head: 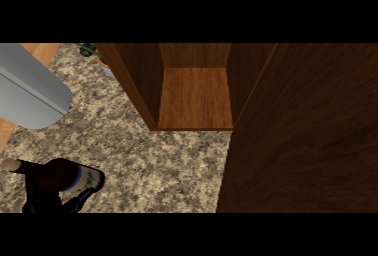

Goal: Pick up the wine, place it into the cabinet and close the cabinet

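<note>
The wine bottle (80,179), dark with a white and blue label and a pale cork end pointing left, lies tilted low over the speckled counter at the lower left. My left hand (46,199) is curled round its body from below, and the dark glass blends with the fingers. The wooden cabinet (196,100) stands open at the top centre, its inner shelf bare. Its door (310,135) is swung out and fills the right side. My right hand does not show.
A grey round-ended object stands in the upper left corner. A small green plant (88,50) sits behind the cabinet's left wall. Speckled stone counter (162,160) lies between the bottle and the cabinet's front edge.
</note>
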`<action>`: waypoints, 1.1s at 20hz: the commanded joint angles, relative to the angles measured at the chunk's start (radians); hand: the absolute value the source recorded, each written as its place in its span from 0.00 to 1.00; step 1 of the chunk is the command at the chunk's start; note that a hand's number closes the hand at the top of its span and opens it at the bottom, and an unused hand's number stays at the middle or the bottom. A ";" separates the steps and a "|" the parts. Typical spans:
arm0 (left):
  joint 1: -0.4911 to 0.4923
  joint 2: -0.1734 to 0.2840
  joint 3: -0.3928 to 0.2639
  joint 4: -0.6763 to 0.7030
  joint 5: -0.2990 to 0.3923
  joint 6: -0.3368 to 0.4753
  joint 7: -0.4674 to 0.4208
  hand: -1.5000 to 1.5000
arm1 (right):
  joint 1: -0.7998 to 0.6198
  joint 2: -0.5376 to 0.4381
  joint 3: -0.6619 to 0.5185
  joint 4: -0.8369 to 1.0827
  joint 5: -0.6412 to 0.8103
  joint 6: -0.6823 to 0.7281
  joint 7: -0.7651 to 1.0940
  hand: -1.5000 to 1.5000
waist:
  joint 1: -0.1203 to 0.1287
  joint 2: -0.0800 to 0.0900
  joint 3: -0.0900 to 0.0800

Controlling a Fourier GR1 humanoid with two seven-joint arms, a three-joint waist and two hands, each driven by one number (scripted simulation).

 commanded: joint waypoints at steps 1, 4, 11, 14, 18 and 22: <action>-0.010 0.025 0.004 0.025 -0.010 -0.023 -0.022 0.00 | 0.019 -0.020 -0.059 -0.153 -0.122 -0.014 0.135 0.00 | -0.002 -0.002 0.000; -0.038 -0.001 0.005 0.074 -0.001 -0.024 -0.051 0.00 | 0.011 0.002 0.023 -0.125 -0.031 -0.035 0.117 0.00 | 0.002 -0.001 0.000; -0.141 0.067 0.030 0.207 -0.001 -0.105 -0.121 1.00 | 0.058 0.003 0.017 -0.142 -0.050 -0.020 0.089 0.00 | -0.003 0.000 0.000; -0.110 0.078 -0.034 0.205 -0.124 -0.075 -0.209 1.00 | 0.032 -0.007 -0.008 -0.101 -0.074 -0.007 0.058 0.00 | -0.006 0.000 0.001; -0.201 0.065 -0.089 0.164 -0.183 -0.004 -0.186 1.00 | 0.014 -0.002 0.014 -0.070 -0.057 -0.010 0.049 0.00 | -0.005 0.000 0.001; -0.255 0.048 -0.238 0.206 -0.295 -0.086 -0.194 1.00 | 0.020 0.018 0.049 -0.069 -0.045 -0.018 0.033 0.00 | -0.022 0.000 0.001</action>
